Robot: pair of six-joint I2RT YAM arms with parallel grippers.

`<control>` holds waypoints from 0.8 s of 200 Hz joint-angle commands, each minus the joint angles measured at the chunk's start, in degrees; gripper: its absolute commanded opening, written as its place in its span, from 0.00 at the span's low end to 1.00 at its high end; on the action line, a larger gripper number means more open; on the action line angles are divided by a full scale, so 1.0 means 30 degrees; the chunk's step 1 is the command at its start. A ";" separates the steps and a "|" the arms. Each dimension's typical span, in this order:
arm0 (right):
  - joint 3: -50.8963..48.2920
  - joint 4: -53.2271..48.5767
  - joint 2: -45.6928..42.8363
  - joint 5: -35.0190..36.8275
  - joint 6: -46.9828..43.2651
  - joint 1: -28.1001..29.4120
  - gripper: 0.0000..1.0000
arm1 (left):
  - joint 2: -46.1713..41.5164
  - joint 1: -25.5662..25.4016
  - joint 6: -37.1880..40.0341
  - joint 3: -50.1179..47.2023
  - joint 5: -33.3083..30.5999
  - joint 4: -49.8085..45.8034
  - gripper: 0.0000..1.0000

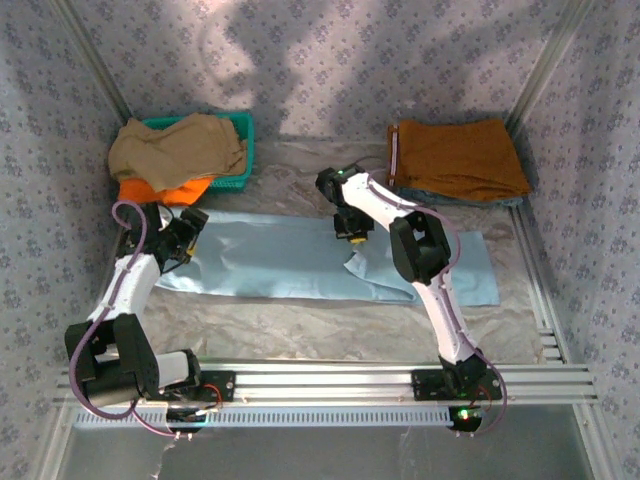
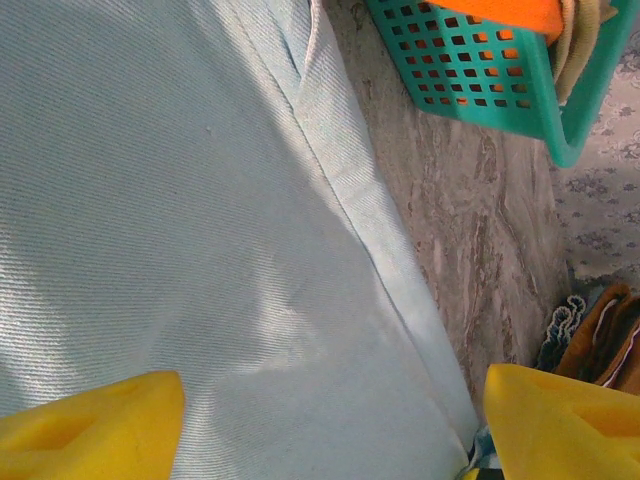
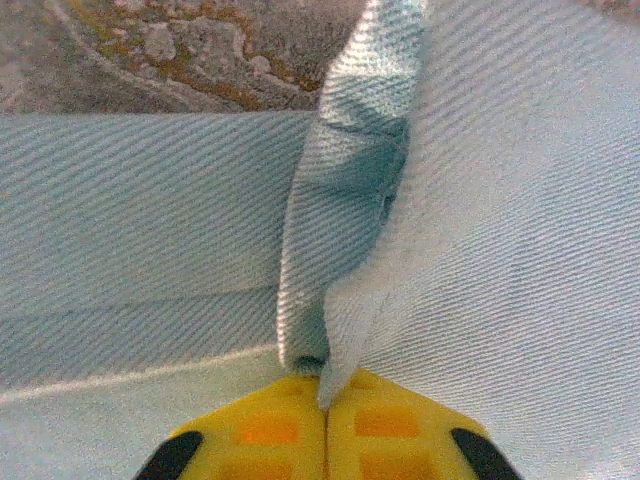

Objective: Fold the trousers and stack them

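**Item under work.** The pale blue trousers (image 1: pixel 290 262) lie mostly flat and stretched lengthwise across the middle of the table (image 1: pixel 300 335). One end is by the left arm and the other reaches toward the right wall.

**Right gripper** (image 1: pixel 352 236). It sits just inside the far edge of the trousers, at the loose corner of a turned-back flap, near mid-length. Its fingers (image 3: pixel 270 430) are fully closed on a narrow pleat of blue cloth that rises out of the tips. The bite looks shallow. I cannot tell how many layers are caught.

**Left gripper** (image 1: pixel 186 240). It hangs over the left end of the trousers with its jaws wide apart, holding nothing. The seamed edge of the cloth runs between its pads, with bare table just beside it.

**Surroundings.** A green basket (image 1: pixel 244 150) of tan and orange garments stands at the far left. A folded brown pile (image 1: pixel 460 158) lies at the far right. Both are apart from the blue cloth.

**Assessment.** The step in hand appears to be spreading the turned-back flap out flat, and only one hand has a hold so far.

**Recommendations.**
- Once the flap is flat, close the left gripper on the cloth edge, deep enough to take every layer, before any lift.
- Move the right hand low and level, so the shallow right pinch is not pulled free.
- Carry the held corner out and lay the flap flat.
- Keep the left arm clear of the basket.

**Main risk.** The pleat may slip out, or only a single layer may lift.
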 commanded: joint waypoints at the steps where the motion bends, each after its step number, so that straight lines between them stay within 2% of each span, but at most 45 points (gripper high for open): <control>1: -0.0273 -0.0386 -0.1527 0.0128 -0.0024 -0.0076 0.00 | -0.0128 0.0105 -0.0025 -0.0139 0.0445 0.0009 0.79; 31: -0.0593 -0.1064 -0.3260 0.0124 -0.0920 -0.0254 0.00 | -0.0128 0.0110 -0.0039 -0.0081 0.0466 -0.0005 0.79; 57: -0.3092 -0.1321 -0.5709 0.0903 -0.1961 -0.1415 0.00 | -0.0164 0.0084 -0.0091 -0.0075 0.0503 0.0035 0.79; 92: -0.7727 -0.0598 -0.9311 0.1808 -0.2890 -0.5389 0.00 | -0.0057 -0.0038 -0.0237 -0.0147 0.0700 0.0244 0.79; 114: -0.9072 -0.0369 -1.0239 0.3998 -0.3172 -0.8835 0.00 | -0.0075 -0.0349 -0.0201 -0.0139 0.0836 0.0324 0.79; 117: -0.9161 -0.0332 -1.0288 0.4391 -0.3145 -0.9322 0.04 | -0.0069 -0.0403 -0.0172 -0.0139 0.0853 0.0279 0.79; 121: -0.9232 -0.0310 -1.0332 0.5073 -0.2947 -1.0051 0.15 | -0.0095 -0.0458 -0.0139 -0.0154 0.0882 0.0288 0.79; 127: -0.9302 -0.0284 -1.0362 0.5922 -0.2642 -1.1078 0.40 | -0.0123 -0.0519 -0.0107 -0.0194 0.0882 0.0281 0.79; 130: -0.9383 -0.0147 -1.0391 0.6291 -0.2596 -1.1521 0.45 | -0.0141 -0.0548 -0.0120 -0.0223 0.0884 0.0303 0.79; 131: -0.9406 -0.0147 -1.0395 0.6388 -0.2586 -1.1670 0.50 | -0.0148 -0.0557 -0.0113 -0.0225 0.0899 0.0303 0.79; 137: -0.9527 0.0051 -1.0450 0.6719 -0.2396 -1.2414 0.56 | -0.0185 -0.0627 -0.0062 -0.0256 0.0964 0.0313 0.79; 147: -0.9273 -0.0282 -1.0598 0.7239 -0.1850 -1.3252 0.58 | -0.0214 -0.0716 -0.0004 -0.0242 0.1000 0.0210 0.79; 160: -0.9243 -0.0333 -1.1315 0.8924 -0.1498 -1.3364 0.72 | -0.0325 -0.0894 0.0142 -0.0197 0.0976 0.0097 0.79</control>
